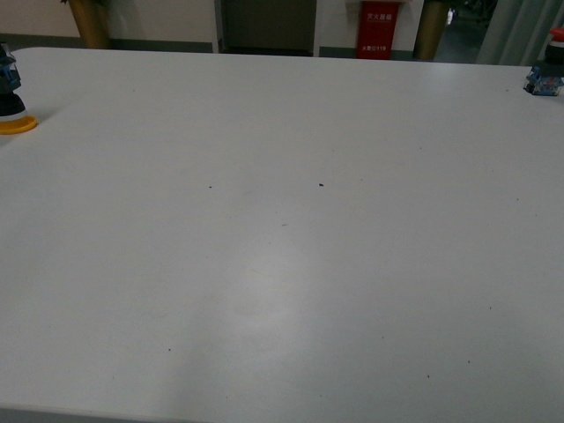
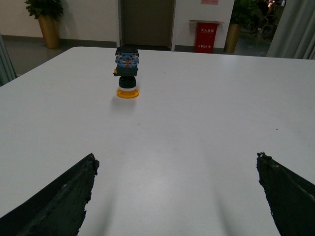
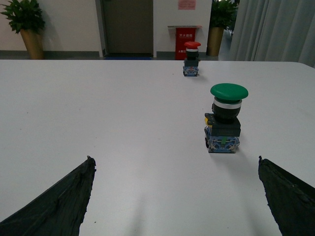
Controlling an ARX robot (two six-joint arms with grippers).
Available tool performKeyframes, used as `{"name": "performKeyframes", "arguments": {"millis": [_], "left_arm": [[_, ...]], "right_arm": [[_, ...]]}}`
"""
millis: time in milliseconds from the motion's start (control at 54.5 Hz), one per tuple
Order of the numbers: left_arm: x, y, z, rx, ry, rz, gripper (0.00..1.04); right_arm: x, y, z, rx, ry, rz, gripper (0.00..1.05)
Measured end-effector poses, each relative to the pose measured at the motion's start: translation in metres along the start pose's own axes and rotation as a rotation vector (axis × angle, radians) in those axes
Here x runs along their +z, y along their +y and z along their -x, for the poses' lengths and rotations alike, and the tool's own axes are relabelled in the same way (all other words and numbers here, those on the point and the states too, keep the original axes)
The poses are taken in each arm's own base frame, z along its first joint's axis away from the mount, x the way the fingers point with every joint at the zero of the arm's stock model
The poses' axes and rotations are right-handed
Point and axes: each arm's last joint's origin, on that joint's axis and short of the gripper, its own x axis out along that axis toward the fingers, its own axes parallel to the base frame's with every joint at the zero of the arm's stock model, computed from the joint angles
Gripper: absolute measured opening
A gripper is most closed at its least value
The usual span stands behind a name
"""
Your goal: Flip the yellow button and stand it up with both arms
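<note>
Three industrial push buttons on blue terminal blocks are counted: one yellow-orange flat-capped button (image 2: 127, 73), one red-capped button (image 3: 192, 58), one green mushroom-capped button (image 3: 224, 118). One white flat table (image 3: 98, 108) is seen. Beyond it are noted two green plants in tan pots, one plant (image 3: 27, 29) and a second plant (image 3: 216, 29), one red box-shaped cabinet (image 3: 185, 37), and one dark grey door (image 3: 128, 24).

Yellow button (image 2: 127, 73) inverted, standing on yellow-orange cap, black body above, blue terminal block topmost.
</note>
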Motion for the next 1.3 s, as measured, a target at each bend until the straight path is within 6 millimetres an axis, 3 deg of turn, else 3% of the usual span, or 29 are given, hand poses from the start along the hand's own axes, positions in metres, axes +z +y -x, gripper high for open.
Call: {"name": "performKeyframes", "arguments": {"millis": [1304], "left_arm": [[0.0000, 0.0000, 0.0000, 0.000, 0.000, 0.000, 0.98]], "right_arm": [[0.0000, 0.0000, 0.0000, 0.000, 0.000, 0.000, 0.97]]}}
